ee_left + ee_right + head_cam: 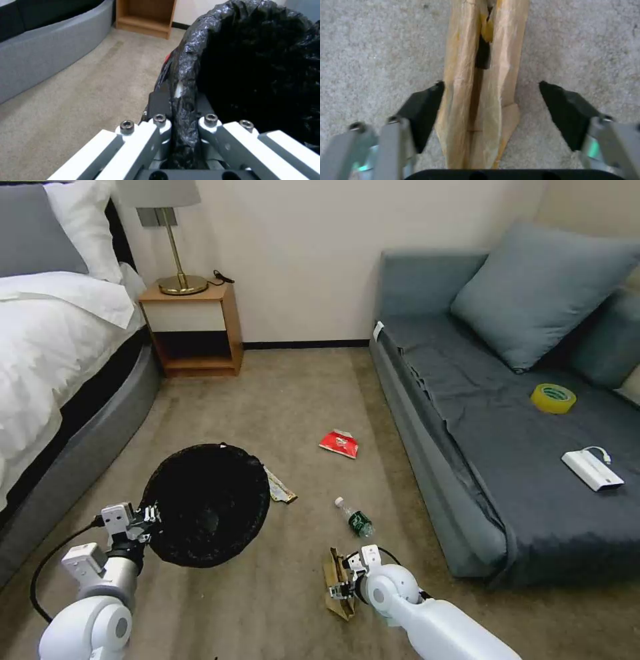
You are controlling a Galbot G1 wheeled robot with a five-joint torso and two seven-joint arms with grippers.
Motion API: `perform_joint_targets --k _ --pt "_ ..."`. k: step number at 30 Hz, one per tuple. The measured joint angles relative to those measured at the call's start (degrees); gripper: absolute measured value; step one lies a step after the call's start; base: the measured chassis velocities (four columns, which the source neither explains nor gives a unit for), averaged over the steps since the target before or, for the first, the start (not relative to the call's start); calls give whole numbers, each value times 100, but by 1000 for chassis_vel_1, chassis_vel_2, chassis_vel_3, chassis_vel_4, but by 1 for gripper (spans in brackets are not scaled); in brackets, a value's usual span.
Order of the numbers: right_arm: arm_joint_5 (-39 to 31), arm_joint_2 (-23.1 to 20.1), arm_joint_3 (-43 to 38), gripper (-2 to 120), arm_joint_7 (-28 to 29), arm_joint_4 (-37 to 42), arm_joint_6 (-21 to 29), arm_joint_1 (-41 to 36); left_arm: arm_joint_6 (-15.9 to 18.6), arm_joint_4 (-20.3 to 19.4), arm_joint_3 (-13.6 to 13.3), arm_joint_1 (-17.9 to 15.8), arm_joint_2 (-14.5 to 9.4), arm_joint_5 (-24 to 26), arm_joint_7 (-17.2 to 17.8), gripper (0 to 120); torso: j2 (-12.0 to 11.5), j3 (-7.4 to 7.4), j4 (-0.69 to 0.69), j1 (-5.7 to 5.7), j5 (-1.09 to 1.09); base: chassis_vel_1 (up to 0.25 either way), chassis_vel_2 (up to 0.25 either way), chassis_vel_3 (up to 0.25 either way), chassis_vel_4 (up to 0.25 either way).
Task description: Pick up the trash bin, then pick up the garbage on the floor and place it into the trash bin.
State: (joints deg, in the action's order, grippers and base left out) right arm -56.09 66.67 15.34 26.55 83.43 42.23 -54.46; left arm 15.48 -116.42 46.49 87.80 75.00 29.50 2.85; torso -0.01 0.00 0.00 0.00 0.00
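The trash bin (207,503), black mesh with a black liner, hangs tilted above the carpet, mouth toward me. My left gripper (148,519) is shut on its rim (181,100). Brown crumpled paper (338,583) lies on the floor at the lower middle. My right gripper (348,575) is down over the paper (480,100), open, with its black fingertips (426,105) on either side; one touches the paper's edge. A small clear bottle with a green label (355,517), a flat red packet (339,443) and a brown-gold wrapper (281,489) also lie on the carpet.
A grey sofa (467,460) runs along the right, with a yellow tape roll (553,398) and a white box with a cable (592,469) on its seat. A bed (53,380) lies at the left. A wooden nightstand (193,327) with a lamp stands by the back wall.
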Motion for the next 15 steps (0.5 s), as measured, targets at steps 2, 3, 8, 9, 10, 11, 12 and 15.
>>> perform_joint_targets --k 2,3,8,9,10,11,12,15 --pt "60 11 -6 59 -66 -32 -3 -9 -18 44 12 -11 -22 1 -21 4 0 0 0 0 0 0 0 0 0" --pt "93 20 -5 57 -88 -48 -3 -18 -21 52 17 -12 -23 2 -28 4 0 0 0 0 0 0 0 0 0" --pt "200 51 -4 43 -149 -91 -6 -64 -33 60 25 -4 -8 3 -51 4 0 0 0 0 0 0 0 0 0" --pt "245 59 -6 36 -175 -115 -7 -84 -41 60 26 8 8 4 -62 4 1 0 0 0 0 0 0 0 0" --pt "289 66 -12 31 -206 -135 -8 -98 -45 60 28 15 19 4 -70 4 1 0 0 0 0 0 0 0 0" --pt "306 68 -18 28 -218 -141 -8 -106 -46 60 32 20 23 3 -75 4 1 0 0 0 0 0 0 0 0" --pt "306 68 -18 28 -218 -141 -8 -106 -46 60 32 20 23 3 -75 4 1 0 0 0 0 0 0 0 0" --pt "370 68 -65 13 -263 -147 -31 -140 -49 50 48 50 39 4 -90 4 1 0 0 0 0 0 0 0 0"
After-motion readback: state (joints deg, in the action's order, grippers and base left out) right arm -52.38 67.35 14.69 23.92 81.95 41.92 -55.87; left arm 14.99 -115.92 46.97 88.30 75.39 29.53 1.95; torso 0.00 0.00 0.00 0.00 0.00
